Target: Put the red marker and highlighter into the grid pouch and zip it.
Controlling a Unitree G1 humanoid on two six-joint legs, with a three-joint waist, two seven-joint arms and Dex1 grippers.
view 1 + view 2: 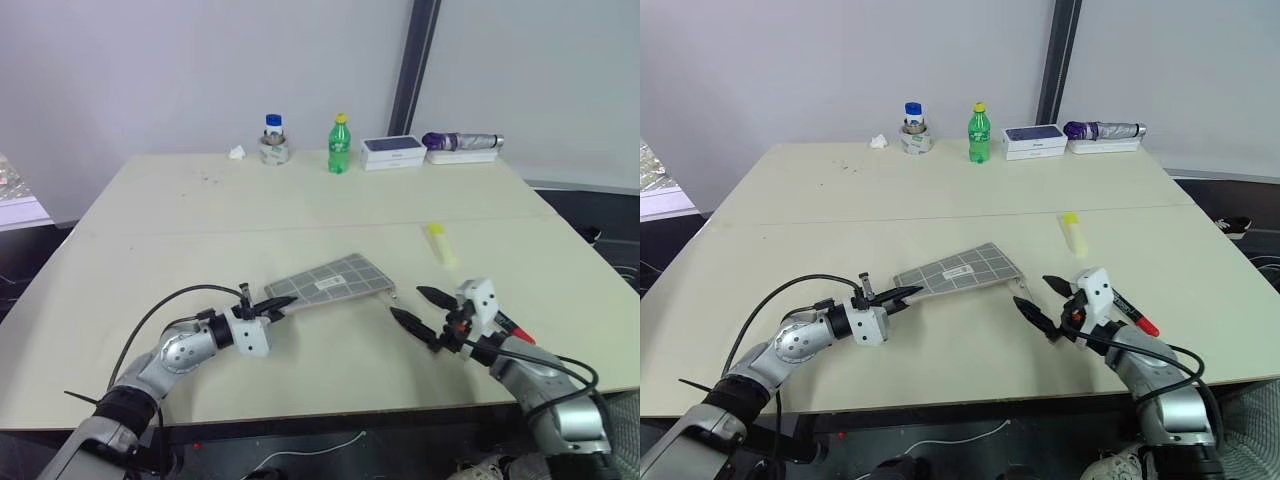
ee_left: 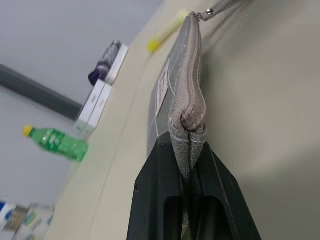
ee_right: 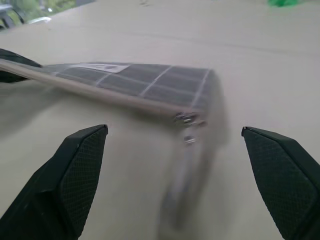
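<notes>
Beige tabletop runs back to a pale wall, where a green bottle, a small jar, a white box and a folded umbrella stand in a row.

At the near middle lies the grid pouch, its long axis running across the table from the robot's left to its right. Its left end is pinched in the left gripper, whose fingers are clamped shut on the fabric seam, as the left wrist view shows plainly; the zipper teeth run away from that grip toward the far end. There the metal slider with its cord pull hangs off the pouch's right corner.

Just beside that corner, apart from it, the right gripper stands with its jaws spread wide and nothing between them. In the right wrist view the pull sits between the two fingertips but ahead of them, not yet reached.

By my judgement the right arm is plainly the nearer to the slider, and the coming move turns on closing over that pull, which lies forward and slightly left of its jaws, then drawing it along the pouch's length.

The highlighter lies on the table beyond the right gripper, well apart from the pouch. The red marker lies partly hidden behind the right wrist, its red end showing.
</notes>
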